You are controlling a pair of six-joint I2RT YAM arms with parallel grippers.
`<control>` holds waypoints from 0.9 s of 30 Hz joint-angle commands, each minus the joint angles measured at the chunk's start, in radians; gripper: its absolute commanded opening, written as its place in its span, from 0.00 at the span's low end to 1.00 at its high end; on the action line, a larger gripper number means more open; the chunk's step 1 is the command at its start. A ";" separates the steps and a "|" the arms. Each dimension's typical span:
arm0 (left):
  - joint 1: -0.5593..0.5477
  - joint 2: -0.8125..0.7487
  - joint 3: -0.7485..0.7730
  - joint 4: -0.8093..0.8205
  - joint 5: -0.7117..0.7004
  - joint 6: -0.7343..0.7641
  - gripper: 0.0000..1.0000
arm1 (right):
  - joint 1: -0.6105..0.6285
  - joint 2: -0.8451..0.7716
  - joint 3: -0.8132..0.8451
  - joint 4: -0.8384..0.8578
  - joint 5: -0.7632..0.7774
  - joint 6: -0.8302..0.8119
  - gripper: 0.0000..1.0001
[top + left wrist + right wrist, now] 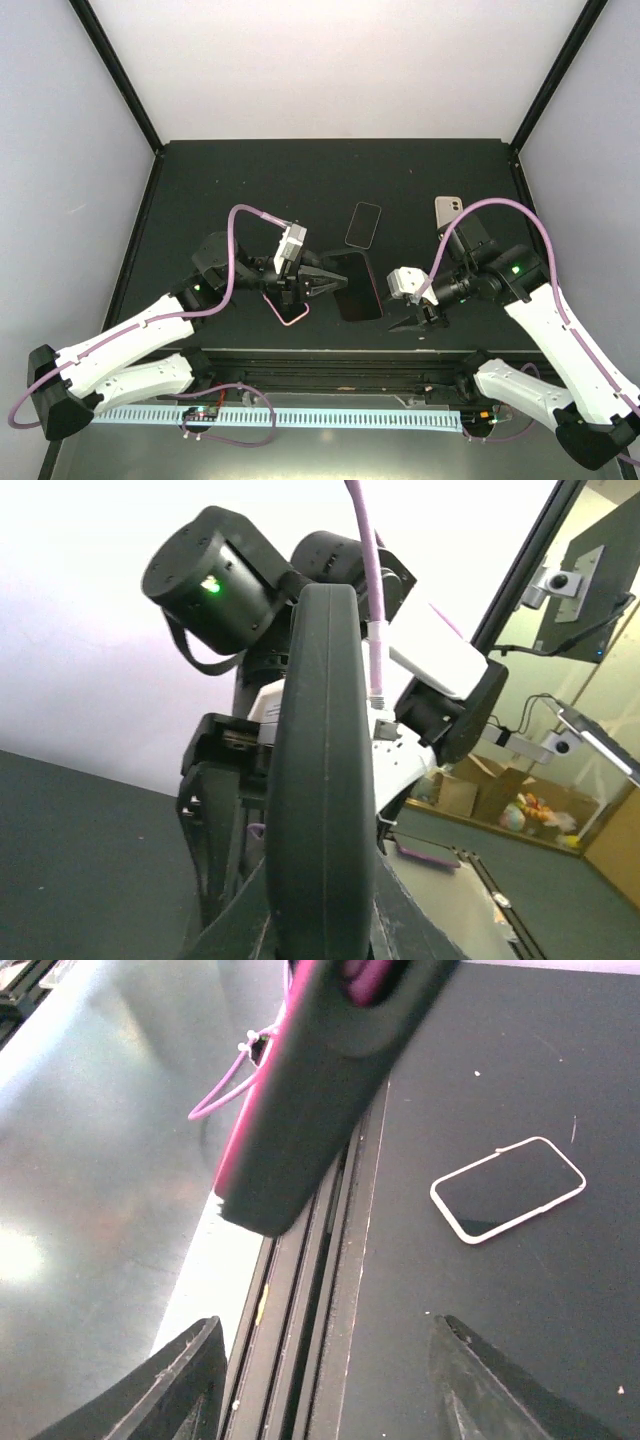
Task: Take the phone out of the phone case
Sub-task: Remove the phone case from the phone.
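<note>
My left gripper [322, 284] is shut on the left edge of a black phone in a dark case with a magenta rim [355, 286] and holds it above the table's front middle. In the left wrist view the phone [320, 780] stands edge-on between my fingers [400, 920]. My right gripper [412, 322] is open and empty, just right of and below the phone, over the table's near edge. In the right wrist view the cased phone [310, 1090] hangs above the open gripper [345, 1390], clear of both fingers.
A phone with a pale pink rim [287, 308] lies face up under the left wrist and also shows in the right wrist view [508, 1188]. A dark phone [364, 223] lies mid-table. A beige-backed phone [447, 213] lies at back right. Rails [320, 1290] run along the near table edge.
</note>
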 commanded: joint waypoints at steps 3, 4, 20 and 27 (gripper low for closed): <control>0.006 0.023 -0.008 0.055 -0.011 0.053 0.02 | -0.005 -0.062 -0.051 0.214 -0.058 0.286 0.50; 0.005 0.028 -0.003 0.051 0.001 0.054 0.02 | -0.005 -0.062 -0.049 0.230 -0.065 0.303 0.48; 0.007 0.026 0.030 0.038 0.133 0.036 0.02 | -0.005 -0.028 -0.006 0.216 0.062 0.201 0.32; 0.007 0.032 0.055 0.010 0.198 0.023 0.02 | -0.005 0.003 0.025 0.054 0.023 0.013 0.39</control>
